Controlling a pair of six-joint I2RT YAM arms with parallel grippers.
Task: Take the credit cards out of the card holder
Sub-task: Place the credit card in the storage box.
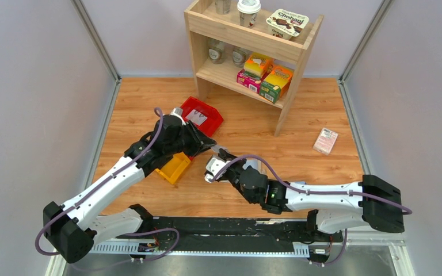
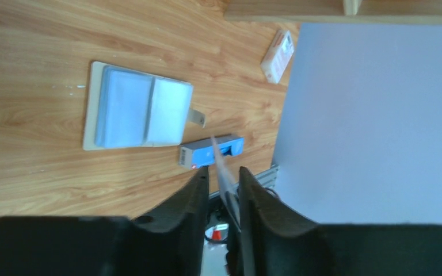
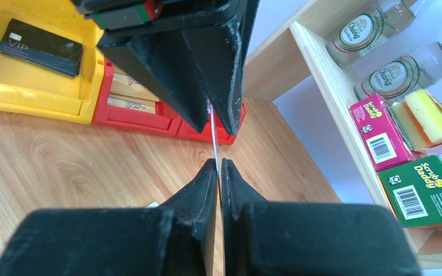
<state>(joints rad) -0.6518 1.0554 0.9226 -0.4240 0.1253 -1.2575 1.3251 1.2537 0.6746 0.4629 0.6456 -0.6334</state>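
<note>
Card handover in mid-air, just right of the bins.

Top: left gripper (image 1: 206,144) and right gripper (image 1: 215,158) meet tip to tip near the yellow bin (image 1: 174,168); the card holder is unclear here, probably masked by the right arm. Left wrist: card holder (image 2: 138,106) lies open and flat on the wood with the blue box (image 2: 211,150) just beside it; left jaws stand apart with the card (image 2: 223,175) edge-on in the gap, not pinched. Right wrist: right fingers are pressed together on the card's lower edge and carry it while the left fingers straddle the top. The yellow bin holds a black card (image 3: 40,46), so it's likely the drop spot, and it's on the left arm's side.
</note>
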